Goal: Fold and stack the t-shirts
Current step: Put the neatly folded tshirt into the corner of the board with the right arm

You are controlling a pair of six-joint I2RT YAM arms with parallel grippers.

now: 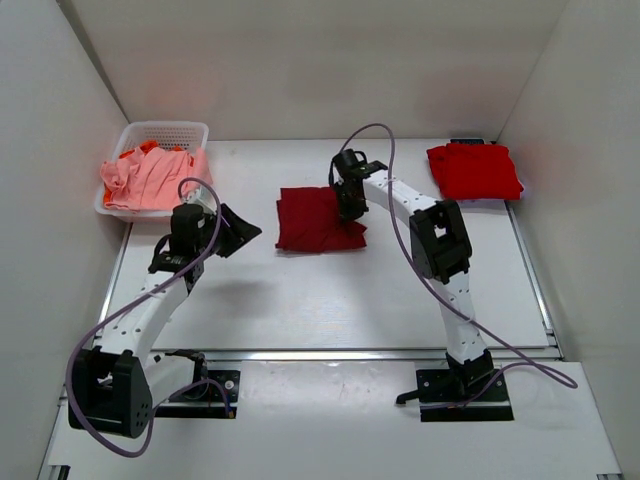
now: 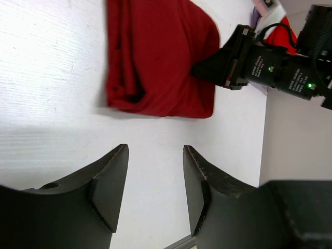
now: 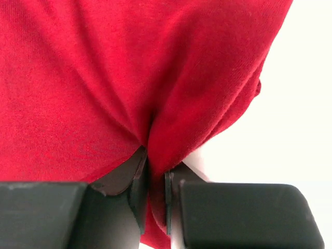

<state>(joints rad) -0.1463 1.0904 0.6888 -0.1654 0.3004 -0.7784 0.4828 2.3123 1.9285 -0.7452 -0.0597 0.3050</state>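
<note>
A white table is seen under both arms. A white lattice basket is set at the far left corner, well behind and to the left of the left gripper, and salmon-pink shirts are heaped in it and spill over its front rim. A dark red shirt is laid roughly folded on the table between the two grippers; it lies ahead of the left jaws, which are held apart above bare table and touch no cloth. A pinch of the shirt's right-hand part is clamped between the jaws of the right gripper, with the cloth bunched upward into the narrow gap. A bright red shirt is laid folded well off to the right of the right jaws, apart from them.
</note>
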